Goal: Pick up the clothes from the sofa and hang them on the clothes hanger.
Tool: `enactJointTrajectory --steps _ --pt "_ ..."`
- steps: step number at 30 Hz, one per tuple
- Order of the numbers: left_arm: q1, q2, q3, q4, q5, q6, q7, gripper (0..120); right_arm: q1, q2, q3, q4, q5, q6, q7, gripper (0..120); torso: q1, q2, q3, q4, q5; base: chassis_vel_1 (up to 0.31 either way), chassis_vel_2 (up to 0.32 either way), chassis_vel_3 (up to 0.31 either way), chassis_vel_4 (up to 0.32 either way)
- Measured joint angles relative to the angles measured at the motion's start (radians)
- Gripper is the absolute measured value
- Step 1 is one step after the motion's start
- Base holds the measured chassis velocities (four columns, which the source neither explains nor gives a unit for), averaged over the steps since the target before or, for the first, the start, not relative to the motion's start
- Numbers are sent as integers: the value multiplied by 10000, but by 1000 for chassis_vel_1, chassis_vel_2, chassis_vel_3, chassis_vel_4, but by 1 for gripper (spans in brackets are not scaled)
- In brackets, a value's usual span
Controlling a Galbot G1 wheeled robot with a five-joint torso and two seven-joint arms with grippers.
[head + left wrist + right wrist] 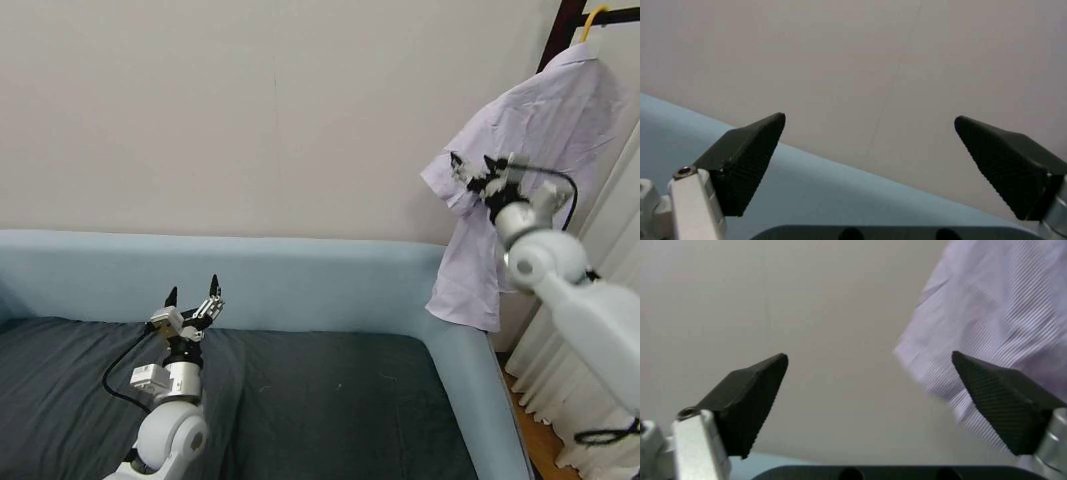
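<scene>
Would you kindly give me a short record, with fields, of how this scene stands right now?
shirt: pale lilac, hanging on the hanger past the sofa's right end
hanger: yellow, hooked up by a dark rack
sofa: light blue frame, dark seat cushion
left gripper: raised well above the seat cushion, fingers open, holding nothing
right gripper: raised beside the shirt's sleeve, fingers open, holding nothing; contact with the cloth cannot be told
</scene>
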Motion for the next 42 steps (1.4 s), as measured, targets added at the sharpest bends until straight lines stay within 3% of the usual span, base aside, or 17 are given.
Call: enactJointTrajectory --steps 3,5,6,9,13,14,17,24,29,42 --pt "496 -300 -139 -329 90 126 415 100 -1178 433 636 447 -986 391 -418 100 -1 2 -3 9 -15 0 0 0 0" --pt "898 -598 -217 -497 550 257 592 100 -2787 1239 1546 887 -2033 560 -837 100 -1 1 -1 12 -2 0 0 0 0" --pt "1110 -779 -208 -514 1235 260 180 100 -3599 1699 2089 1151 -2516 538 -920 100 -1 0 -1 5 0 0 0 0 0" --pt "1365 -978 -195 -463 2084 15 -210 100 -4653 2376 2927 1558 -3283 271 -817 100 -1 2 -3 5 -13 0 0 0 0" --pt "1923 -1360 -303 -327 2613 -750 700 100 -6756 3758 4275 1964 -4978 402 -713 100 -2 1 -2 2 -6 0 0 0 0" --pt "1923 -1360 -303 -327 2613 -750 700 100 -6756 3758 4275 1964 -4978 402 -713 100 -2 1 -2 2 -6 0 0 0 0" --pt "2212 -1692 -276 -58 2923 -1244 1294 100 -8028 4780 5112 2340 -6191 712 -1023 100 -2 0 -1 2 -7 0 0 0 0" --pt "2686 -2210 -187 -228 3342 -1300 1483 100 -9212 6483 6146 3576 -7312 -103 29 100 -1 1 -1 5 -9 0 0 0 0" --pt "3076 -2509 -184 -629 3519 -1079 1582 100 -9646 6785 6416 3940 -7344 -236 52 100 -1 0 -1 5 -8 0 0 0 0" --pt "3076 -2506 -181 -658 3508 -1023 1587 100 -9572 6728 6352 3920 -7267 -256 60 100 0 -1 1 4 -8 0 0 0 0"
